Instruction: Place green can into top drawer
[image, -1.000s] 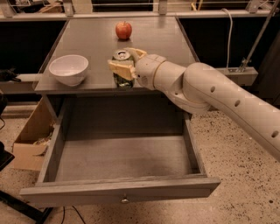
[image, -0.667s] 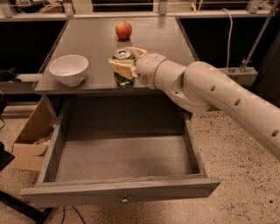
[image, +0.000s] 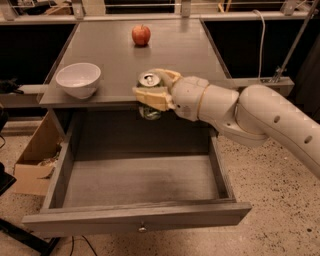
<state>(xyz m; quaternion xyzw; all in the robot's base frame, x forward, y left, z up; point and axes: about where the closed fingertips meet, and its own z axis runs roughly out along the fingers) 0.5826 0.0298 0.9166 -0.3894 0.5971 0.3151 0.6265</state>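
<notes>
The green can, with its silver top and pull tab showing, is held upright in my gripper. The cream fingers are shut around its body. The can hangs just past the front edge of the grey tabletop, above the back of the top drawer. The drawer is pulled fully open, its grey floor bare, its front panel with a small round knob nearest the camera. My white arm reaches in from the right.
A white bowl sits at the tabletop's front left. A red apple stands at the back centre. A cardboard box lies on the floor to the left of the drawer. A metal rail runs behind the table.
The gripper with the can has moved forward off the tabletop's front edge, now over the back of the open drawer.
</notes>
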